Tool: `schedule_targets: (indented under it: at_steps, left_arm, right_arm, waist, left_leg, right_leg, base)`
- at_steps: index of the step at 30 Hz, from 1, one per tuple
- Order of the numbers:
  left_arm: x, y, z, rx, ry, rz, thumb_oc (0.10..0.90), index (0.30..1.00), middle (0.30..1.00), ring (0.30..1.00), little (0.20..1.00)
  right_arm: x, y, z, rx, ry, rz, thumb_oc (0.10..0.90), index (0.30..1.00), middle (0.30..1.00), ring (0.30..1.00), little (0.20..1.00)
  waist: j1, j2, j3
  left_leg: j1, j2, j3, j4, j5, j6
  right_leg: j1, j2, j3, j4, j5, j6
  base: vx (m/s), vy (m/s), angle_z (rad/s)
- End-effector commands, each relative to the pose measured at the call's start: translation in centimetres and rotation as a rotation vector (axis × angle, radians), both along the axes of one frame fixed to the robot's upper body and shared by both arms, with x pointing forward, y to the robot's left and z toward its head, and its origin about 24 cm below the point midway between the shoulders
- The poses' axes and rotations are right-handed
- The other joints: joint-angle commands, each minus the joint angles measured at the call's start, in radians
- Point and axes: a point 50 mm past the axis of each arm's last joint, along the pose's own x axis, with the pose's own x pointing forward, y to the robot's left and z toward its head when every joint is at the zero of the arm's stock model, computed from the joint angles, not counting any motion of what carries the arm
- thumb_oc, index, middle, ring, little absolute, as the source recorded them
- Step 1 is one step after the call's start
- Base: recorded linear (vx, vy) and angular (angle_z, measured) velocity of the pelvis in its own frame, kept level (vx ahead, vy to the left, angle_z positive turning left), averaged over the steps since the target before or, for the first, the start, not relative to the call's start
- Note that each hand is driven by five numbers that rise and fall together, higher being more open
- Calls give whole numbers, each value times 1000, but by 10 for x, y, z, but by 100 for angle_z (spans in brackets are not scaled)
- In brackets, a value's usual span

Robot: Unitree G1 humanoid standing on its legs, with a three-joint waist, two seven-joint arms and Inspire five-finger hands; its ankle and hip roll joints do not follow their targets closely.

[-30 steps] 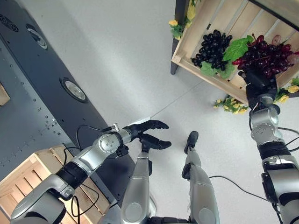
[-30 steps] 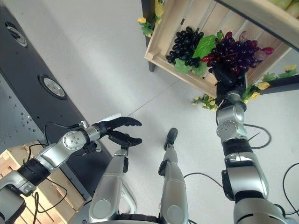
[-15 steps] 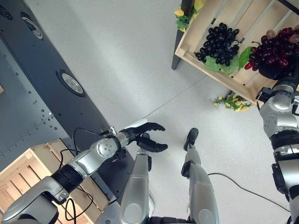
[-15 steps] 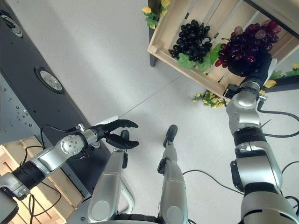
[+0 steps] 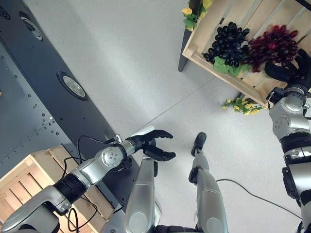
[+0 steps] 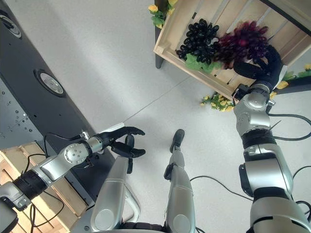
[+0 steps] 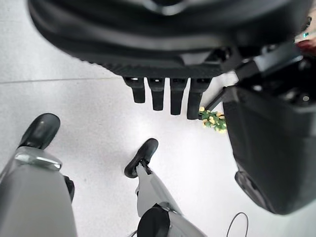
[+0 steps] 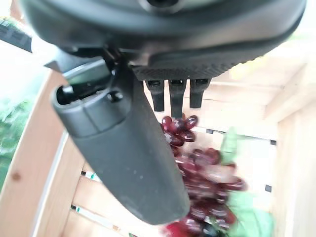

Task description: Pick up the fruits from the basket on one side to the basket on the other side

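Currently my right hand sits at the crate by its near edge, fingers opening beside the red grapes, letting go of them. Black grapes lie just beside, further from this hand. Left hand hangs idle, relaxed, near the other crate.

My right robot hand let go of the red grapes: its fingers opened and drew back, and the bunch dropped into the wooden crate, landing beside the black grapes.
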Motion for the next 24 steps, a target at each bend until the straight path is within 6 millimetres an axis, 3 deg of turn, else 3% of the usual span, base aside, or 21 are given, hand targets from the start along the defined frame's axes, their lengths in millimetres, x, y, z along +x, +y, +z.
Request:
schedule_targets:
  at_steps: [1,5,7,10,17,21,23,24]
  left_arm:
    - [-19,-22,9,-88,-23,-141,800,900,900,900,900]
    - [-20,-22,10,-79,-22,-148,800,900,900,900,900]
    - [-21,-21,10,-74,-13,-160,800,900,900,900,900]
    - [-22,-18,10,-65,-12,-169,800,900,900,900,900]
    - [-26,-12,12,-125,21,-161,800,900,900,900,900]
    - [-30,-9,8,-242,99,-147,800,900,900,900,900]
    - [-33,-6,2,-346,160,-127,800,900,900,900,900]
    - [-34,-6,1,-345,163,-127,800,900,900,900,900]
  right_arm:
    - [-15,-24,64,-61,-204,-29,800,900,900,900,900]
    - [-13,-25,61,-101,-164,5,800,900,900,900,900]
    - [-12,-23,57,-265,-64,2,800,900,900,900,900]
    - [-10,-21,58,-374,12,33,800,900,900,900,900]
    - [-9,-6,51,-439,5,171,800,900,900,900,900]
    - [-12,10,34,-448,-39,338,800,900,900,900,900]
    - [-19,24,12,-459,-51,477,800,900,900,900,900]
    - [-20,24,11,-458,-49,478,800,900,900,900,900]
  waist:
    - [47,33,-12]
    - [47,33,-12]
    - [49,31,-12]
    - [48,25,-12]
    - [51,23,-12]
    - [46,27,-34]
    - [38,28,-72]
    - [38,28,-73]
  left_leg:
    - [128,-47,-2,-333,152,40]
    - [142,-47,-3,-336,150,39]
    - [160,-44,-1,-333,140,36]
    - [195,-39,9,-350,149,38]
    - [295,-35,16,-374,143,37]
    - [373,-31,25,-422,150,34]
    - [421,-31,29,-457,152,34]
    - [424,-31,29,-460,153,34]
  right_leg:
    - [80,35,-52,181,-197,53]
    - [93,37,-49,179,-201,51]
    - [111,38,-47,180,-207,54]
    - [141,40,-46,168,-206,54]
    - [240,42,-46,150,-222,52]
    - [308,39,-37,121,-224,54]
    - [346,36,-28,101,-225,56]
    - [349,36,-28,100,-225,56]
  base:
    - [0,0,0]
    - [0,0,0]
    - [-4,-4,-2]
    - [-2,-1,-2]
    - [5,12,-3]
    - [29,81,-30]
    - [47,84,0]
    - [30,68,5]
